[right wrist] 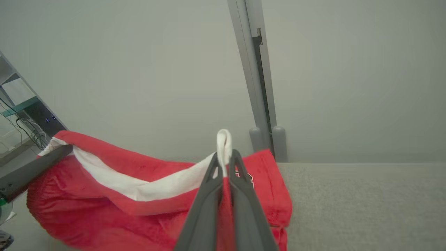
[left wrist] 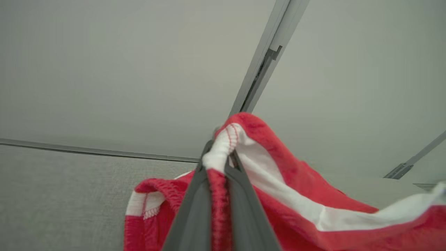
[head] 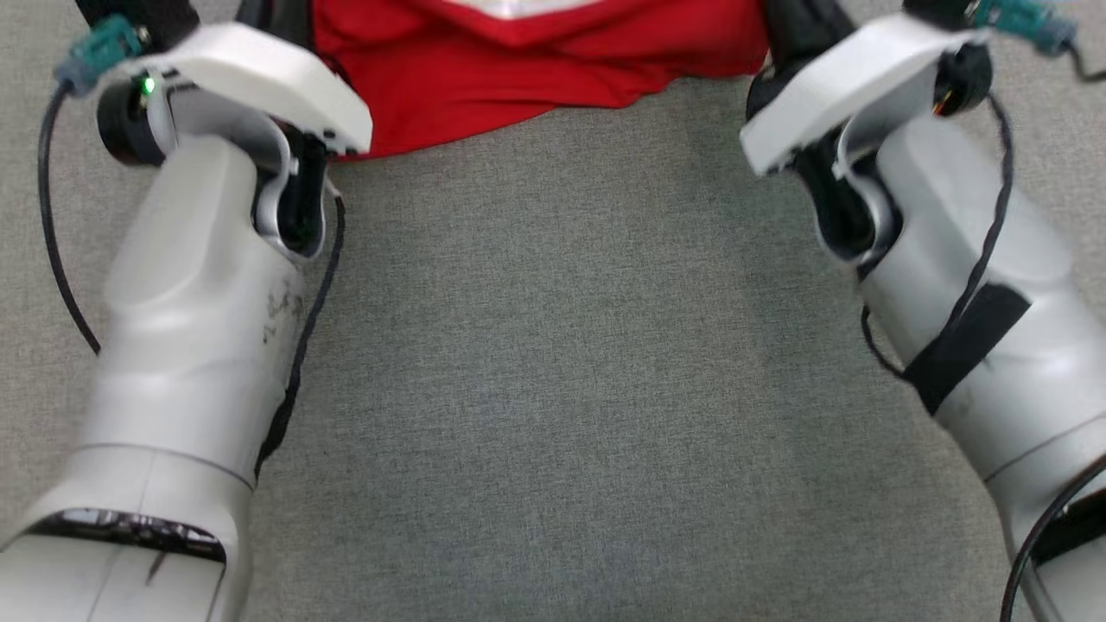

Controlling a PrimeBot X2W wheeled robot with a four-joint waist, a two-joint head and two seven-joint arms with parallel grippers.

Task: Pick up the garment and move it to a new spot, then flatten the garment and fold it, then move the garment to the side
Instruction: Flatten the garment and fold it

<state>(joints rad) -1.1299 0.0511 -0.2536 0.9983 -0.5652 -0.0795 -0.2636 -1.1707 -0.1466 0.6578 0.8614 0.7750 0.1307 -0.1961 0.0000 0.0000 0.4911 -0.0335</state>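
While the left gripper and right gripper are each clamped on an edge of the red garment, held over the far side of the grey table, pulling apart too hard could slip either thin pinch.

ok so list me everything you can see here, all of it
garment: one, red with a white band, held up between the two end effectors
surface: one, grey fabric, under the arms
wall: pale grey panels, behind the surface
metal post: one, grey, upright on the wall
shelf: one, with dark cables, far left of the right wrist view
left forearm: one, pale grey
right forearm: one, pale grey
left end effector: one, dark grey, shut on the garment
right end effector: one, dark grey, shut on the garment
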